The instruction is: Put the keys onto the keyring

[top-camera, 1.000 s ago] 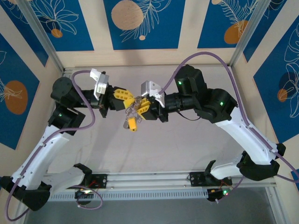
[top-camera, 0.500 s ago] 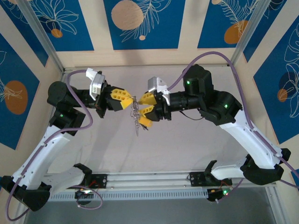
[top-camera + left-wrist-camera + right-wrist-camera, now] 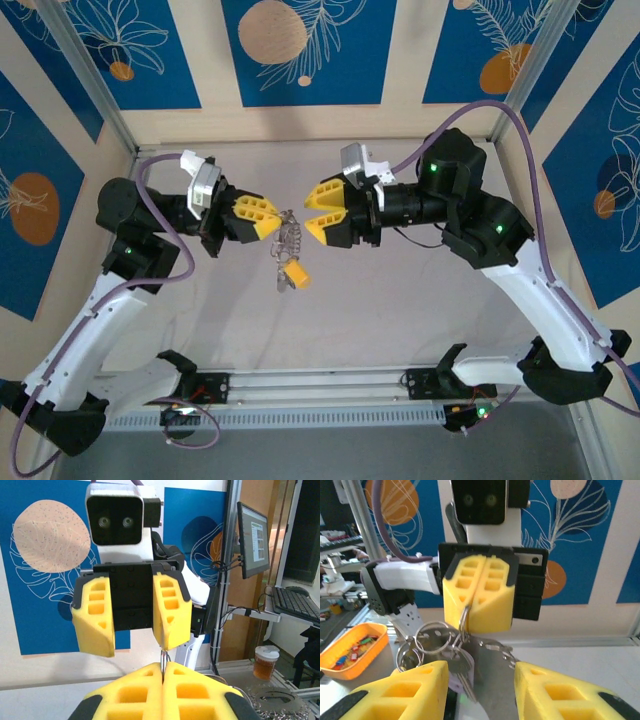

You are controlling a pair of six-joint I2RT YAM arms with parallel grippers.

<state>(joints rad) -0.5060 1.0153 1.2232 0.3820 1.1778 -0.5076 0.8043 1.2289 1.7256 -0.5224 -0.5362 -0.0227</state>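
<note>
Two robot arms, the left arm (image 3: pixel 85 325) and the right arm (image 3: pixel 560 310), rise from bases at the bottom edge of the top view and meet above the middle of the pale grey table (image 3: pixel 400 320). Left of centre, the left tool (image 3: pixel 276 218) has its yellow fingers pressed together. It pinches the thin grey metal keyring (image 3: pixel 288 222) at its top, so the ring hangs clear of the table. Below it dangle the small silvery metal keys (image 3: pixel 277 268) and a yellow tag (image 3: pixel 297 275). Just right of the ring, the right tool (image 3: pixel 309 211) faces the left one with its yellow fingers spread.

In the right wrist view, those spread fingers (image 3: pixel 405 692) sit in the bottom corners. Past them the keys (image 3: pixel 462 669) bunch with several linked rings (image 3: pixel 432 637), and the keyring (image 3: pixel 464 618) runs up into the left tool (image 3: pixel 476 626). An orange plastic tray (image 3: pixel 332 672) of small coloured pieces lies at lower left.

In the left wrist view, the ring's wire (image 3: pixel 163 656) stands up from the pressed-together fingertips at the bottom edge, with the spread right tool (image 3: pixel 134 645) beyond.
</note>
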